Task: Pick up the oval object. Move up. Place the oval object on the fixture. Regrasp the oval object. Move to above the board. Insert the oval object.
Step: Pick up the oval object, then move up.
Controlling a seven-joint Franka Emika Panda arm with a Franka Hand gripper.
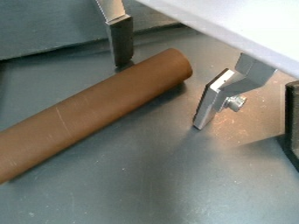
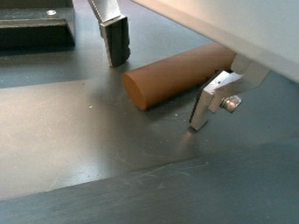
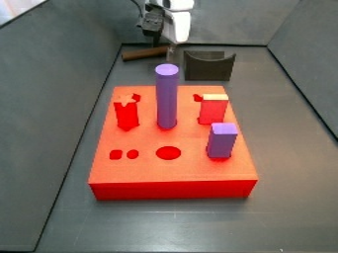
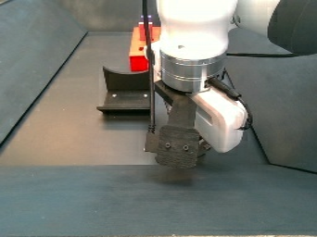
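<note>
The oval object is straddled on the table by the spread gripper, apparently not yet pinched, so every step is left.

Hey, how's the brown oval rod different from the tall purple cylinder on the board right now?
The oval object lies flat on the grey floor behind the board; the purple cylinder stands upright in the board. The oval object is brown, the cylinder purple. The oval object sits between the open fingers of the gripper, not yet clamped; no gripper is near the cylinder. Both are plain, smooth, round-ended rods.
</note>
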